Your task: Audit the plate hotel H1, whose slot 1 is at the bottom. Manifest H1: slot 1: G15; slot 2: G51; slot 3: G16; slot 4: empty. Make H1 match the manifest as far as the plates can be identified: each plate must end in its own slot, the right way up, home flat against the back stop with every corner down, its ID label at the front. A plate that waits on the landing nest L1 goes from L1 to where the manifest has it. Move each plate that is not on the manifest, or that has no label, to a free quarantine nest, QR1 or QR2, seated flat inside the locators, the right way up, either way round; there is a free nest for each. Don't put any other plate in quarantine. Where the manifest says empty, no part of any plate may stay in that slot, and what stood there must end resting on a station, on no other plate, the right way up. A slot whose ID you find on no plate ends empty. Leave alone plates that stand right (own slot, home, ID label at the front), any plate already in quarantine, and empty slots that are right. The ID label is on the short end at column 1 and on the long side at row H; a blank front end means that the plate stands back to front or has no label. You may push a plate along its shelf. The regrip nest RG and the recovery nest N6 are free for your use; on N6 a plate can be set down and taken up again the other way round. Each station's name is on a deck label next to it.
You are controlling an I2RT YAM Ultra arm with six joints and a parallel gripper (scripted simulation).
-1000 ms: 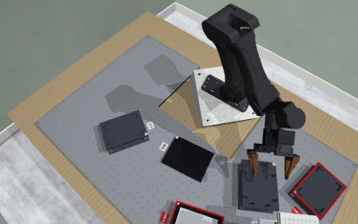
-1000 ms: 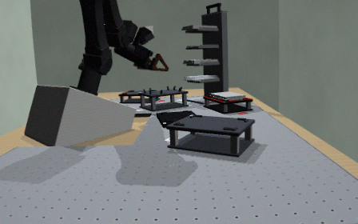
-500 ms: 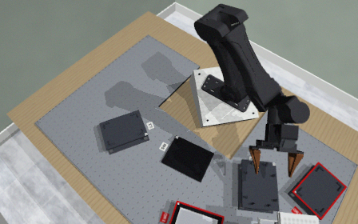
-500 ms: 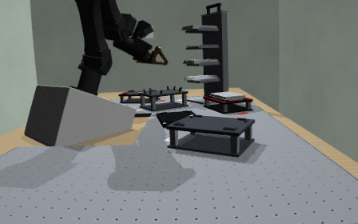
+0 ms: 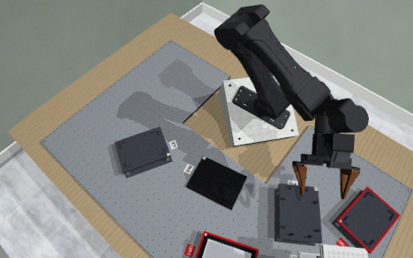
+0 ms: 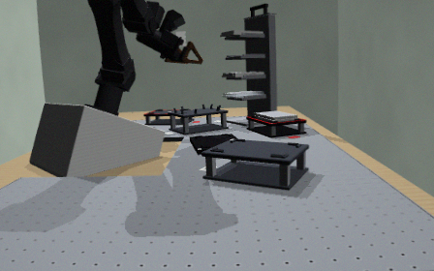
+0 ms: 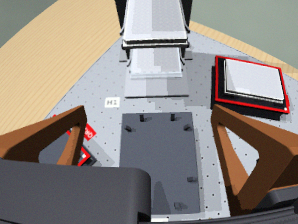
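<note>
Brown fingers [image 5: 325,181] stand spread as wide as they go and grip nothing; they hang in the air, touching neither plate nor nest.

Directly beneath and a little ahead of them sits a bare dark nest [image 7: 160,156] with locator pins, and no plate lies on it. Beyond that nest, straight ahead of the fingers, rises the plate hotel [image 6: 265,58]. The exterior view shows four shelves, and the two lower ones seem to carry pale plates [image 6: 239,95], though their labels are too small to read. To the fingers' right in the wrist view, a red-edged quarantine nest [image 7: 250,90] holds a white plate [image 7: 253,78]. A second red-edged nest [image 5: 367,218] lies just beside the fingers on the other side and looks bare.

Judging from this, one quarantine move may already be settled, while the audit of the shelves is mostly still ahead: labels have to be checked, and any misplaced or reversed plate must be pulled and reseated.
</note>
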